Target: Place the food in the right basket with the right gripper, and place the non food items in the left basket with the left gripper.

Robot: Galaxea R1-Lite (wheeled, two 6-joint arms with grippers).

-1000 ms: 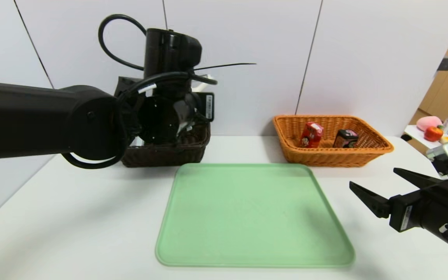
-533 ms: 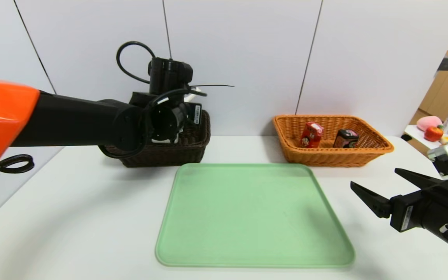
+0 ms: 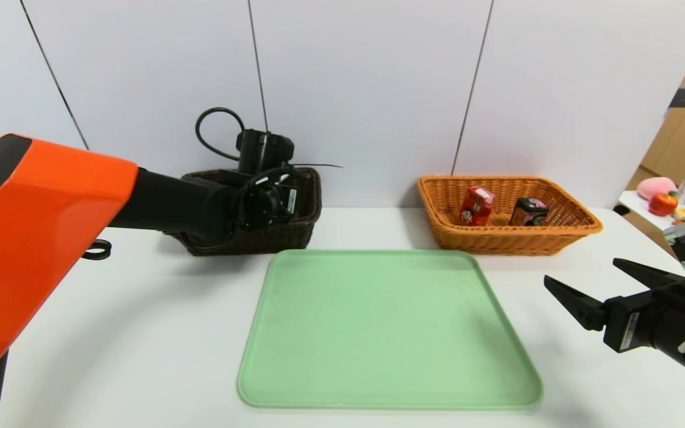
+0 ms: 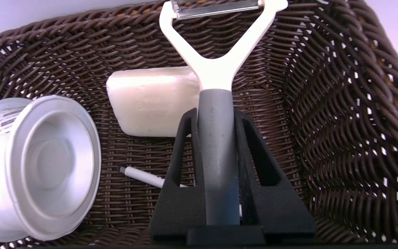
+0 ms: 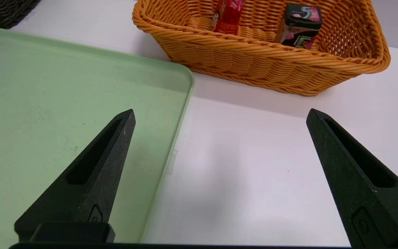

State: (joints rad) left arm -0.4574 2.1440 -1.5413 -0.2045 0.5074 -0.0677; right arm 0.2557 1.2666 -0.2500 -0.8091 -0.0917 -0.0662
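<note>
My left gripper (image 4: 216,116) is shut on the grey handle of the white peeler (image 4: 216,69) and reaches down into the dark brown left basket (image 3: 295,235) (image 4: 340,103). In that basket lie the white round case (image 4: 43,166), the white block (image 4: 150,100) and the thin white pen (image 4: 143,177). The orange-tan right basket (image 3: 500,238) (image 5: 254,65) holds the red carton (image 3: 475,205) (image 5: 227,15) and the black carton (image 3: 528,211) (image 5: 299,24). My right gripper (image 3: 607,279) (image 5: 219,116) is open and empty over the table at the right, short of the right basket.
A light green tray (image 3: 387,327) (image 5: 47,103) lies in the middle of the white table, its right edge under my right gripper's one finger. Toys and bottles (image 3: 663,199) stand on a side table at far right. A wall stands close behind both baskets.
My left arm has stretched forward and lowered, taking the peeler down into the dark brown basket. My right gripper has drifted slightly right and stays open.
</note>
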